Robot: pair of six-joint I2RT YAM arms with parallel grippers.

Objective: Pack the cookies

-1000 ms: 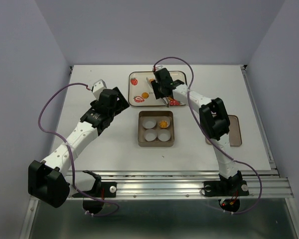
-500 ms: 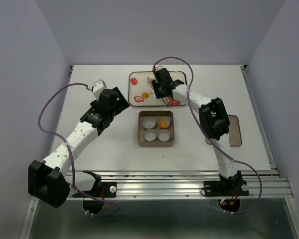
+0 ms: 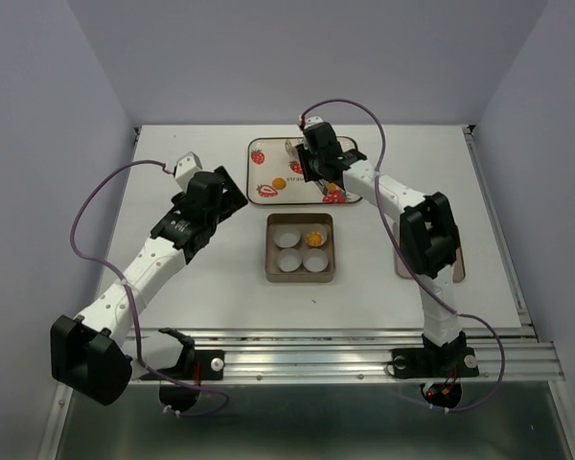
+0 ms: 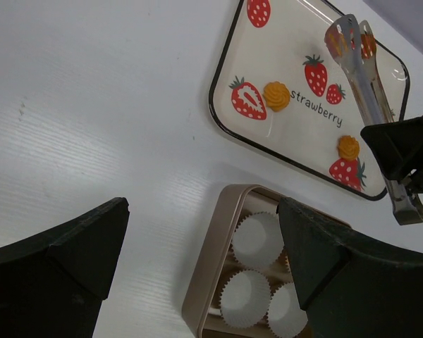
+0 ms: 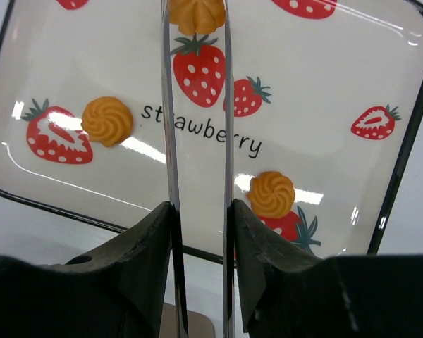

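One small round orange-yellow cookie [image 5: 197,14], piped in a ridged swirl, fills the gap between the tips of the slim polished steel tongs [image 4: 370,98], straight ahead of the right claw [image 5: 197,211]. Only the right wrist view shows this fit. From the left wrist the perforated tong tips half cover it.

The right claw is pressed in on the tongs, with one matt black finger [image 5: 144,246] against each thin blade.

A second cookie [image 5: 107,120] lies ahead and to the left of this claw, on a printed strawberry half. A third cookie [image 5: 271,193] lies just beside its right finger, overlapping another printed berry. All three are over the glossy cream rectangular tray [image 5: 338,70], which has rounded corners, a dark rim and the word "strawberry".

Only the top view shows the fourth cookie [image 3: 313,238]. It sits in a cup behind the right claw, toward the arm bases.

That cup is one of four fluted white paper cups [image 4: 257,239] set two by two in a square tan metal tin [image 4: 206,271].

The left claw [image 4: 201,211] is spread wide and grips nothing. It hangs over the white, faintly ribbed table [image 4: 92,105], with the tin's corner framed between its fingers and the tray further ahead.
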